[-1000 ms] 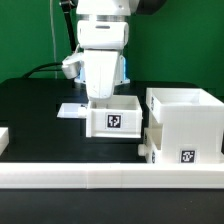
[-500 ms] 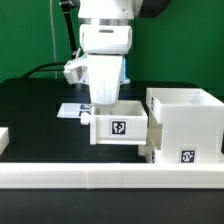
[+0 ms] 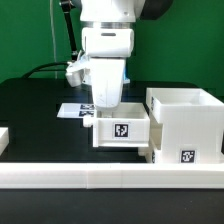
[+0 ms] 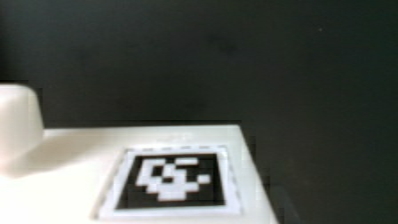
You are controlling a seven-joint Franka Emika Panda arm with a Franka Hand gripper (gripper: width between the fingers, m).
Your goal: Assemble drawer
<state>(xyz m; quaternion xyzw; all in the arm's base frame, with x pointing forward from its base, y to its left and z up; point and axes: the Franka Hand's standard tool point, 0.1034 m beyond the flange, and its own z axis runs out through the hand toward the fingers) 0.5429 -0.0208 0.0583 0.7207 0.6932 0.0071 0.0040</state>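
- Your gripper (image 3: pixel 106 108) reaches down into the small tray (image 3: pixel 122 132); its fingers grip the wall.
- The tray is held above the black table (image 3: pixel 30 110), just beside the cube housing (image 3: pixel 186 124) on the exterior view's right.

No words, numbers or brand names can be read anywhere. The only signs are black-and-white square tags with blocky coded patterns. One stands on the front face of the small white plastic open-top tray (image 3: pixel 122 130); another on the lower front of the large white hollow cube housing (image 3: pixel 186 125). More lie printed on the thin flat white marker board (image 3: pixel 72 110). The wrist view shows one such tag (image 4: pixel 173 180), blurred, on a white surface.
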